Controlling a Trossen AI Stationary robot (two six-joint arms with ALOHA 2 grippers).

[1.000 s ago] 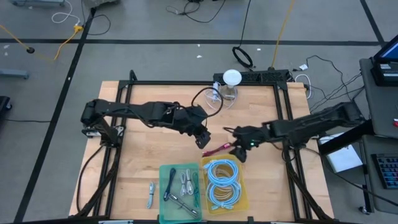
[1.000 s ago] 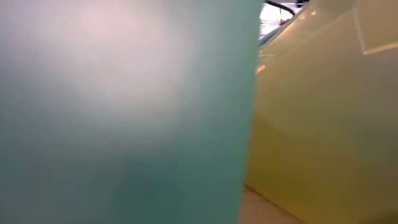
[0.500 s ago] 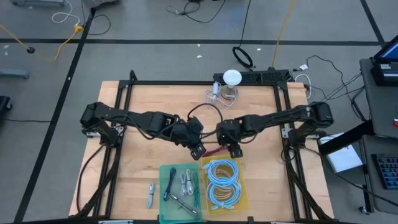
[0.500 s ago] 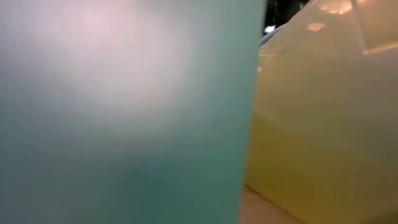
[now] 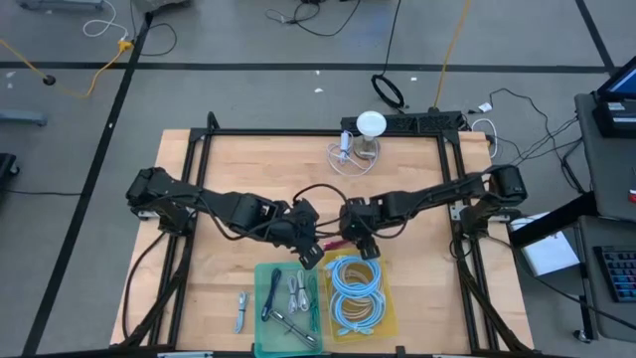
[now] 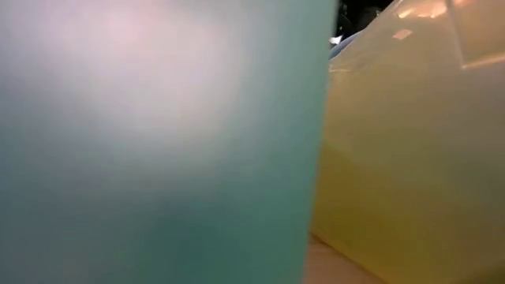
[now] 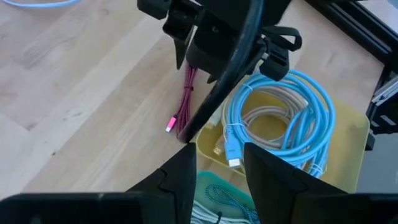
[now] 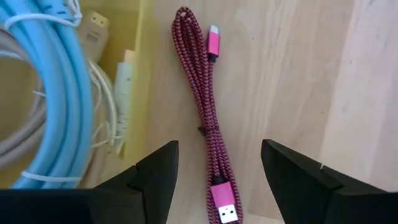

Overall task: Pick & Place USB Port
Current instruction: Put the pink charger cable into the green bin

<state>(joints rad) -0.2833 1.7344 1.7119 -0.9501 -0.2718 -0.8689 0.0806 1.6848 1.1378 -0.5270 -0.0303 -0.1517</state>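
Observation:
A pink braided USB cable (image 8: 208, 106), folded into a long bundle, lies flat on the wood (image 5: 334, 243) beside the yellow tray's wall (image 8: 144, 74). My right gripper (image 5: 355, 242) hovers open just above it, one finger on either side of the bundle near its wide pink plug (image 8: 224, 208). My left gripper (image 5: 310, 256) hangs higher, over the gap between the two trays, with its own black cable (image 7: 233, 68) arcing up from its wrist. The low view shows only tray walls. My left gripper is partly open. The black cable is part of the arm and isn't between the fingers. It loops upward, clear of the table.
The yellow tray (image 5: 391, 298) holds coiled light-blue and grey cables (image 7: 292, 118). The green tray (image 5: 260, 298) beside it holds several cables. A small bundled cable lies left of it. A white round object (image 5: 370, 124) and a clear cable (image 5: 343, 159) sit at the far edge.
My right gripper has swung toward the table's left, sunk a little and rolled, and now stands over the pink cable, which has not moved. My left gripper has gone toward the near edge and the trays, and the black loop has moved with it.

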